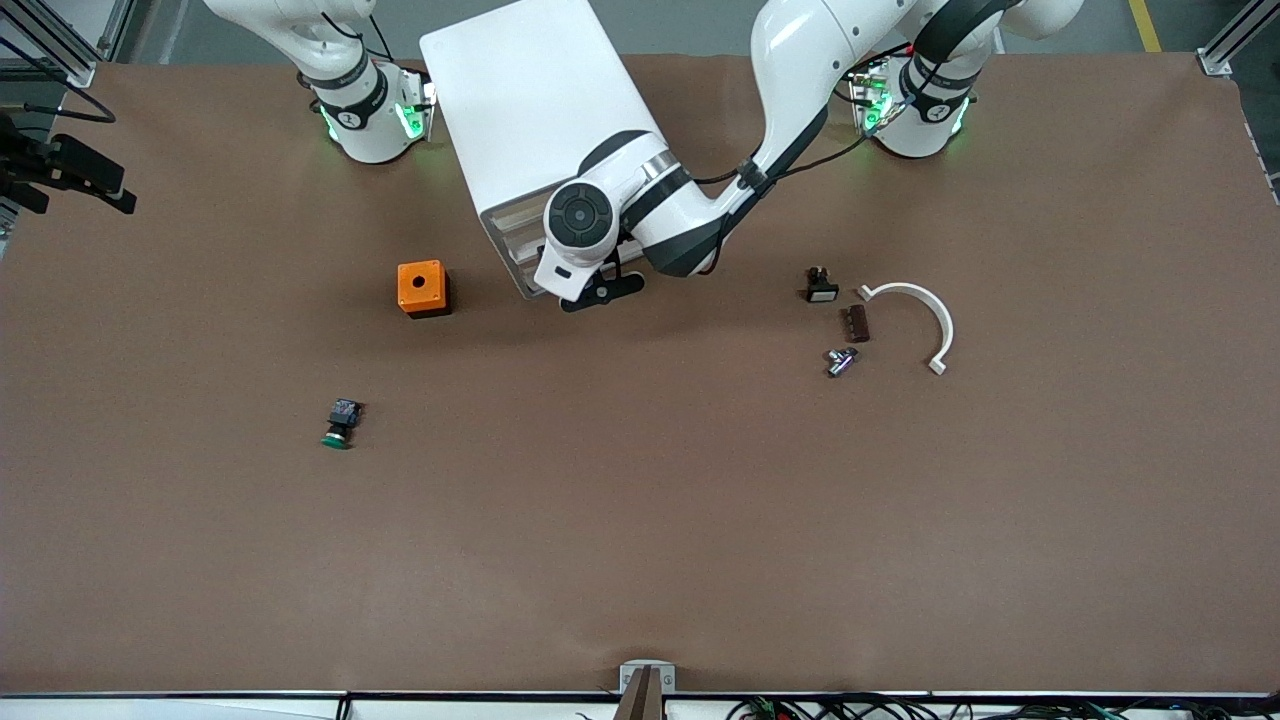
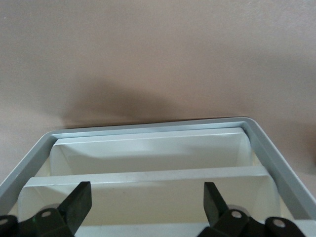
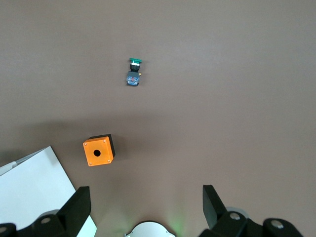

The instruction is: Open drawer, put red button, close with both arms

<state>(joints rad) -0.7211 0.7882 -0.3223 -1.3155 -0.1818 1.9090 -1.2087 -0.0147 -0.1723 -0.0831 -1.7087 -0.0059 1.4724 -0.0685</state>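
two tools, both spread open: left tool (image 2: pixel 143 207) poised at cabinet (image 1: pixel 530 110) front, over stacked drawers (image 2: pixel 148 173); right tool (image 3: pixel 143 207) waiting high above table (image 1: pixel 640 520), near orange box (image 3: pixel 98 151). red button nowhere visible; green button (image 1: pixel 341 423) nearer camera than cabinet.

This looks like a robotics lab or test cell rather than a home or shop. A wide table covered in plain brown matting (image 1: pixel 640 520) carries two large white robot arms with black joint bands (image 1: pixel 800 90), their bases lit green. Aluminium frame posts (image 1: pixel 1235 45) stand at the corners, bundled cables (image 1: pixel 850 708) run along the near edge, and what seems a yellow floor line (image 1: pixel 1146 25) shows past the table.
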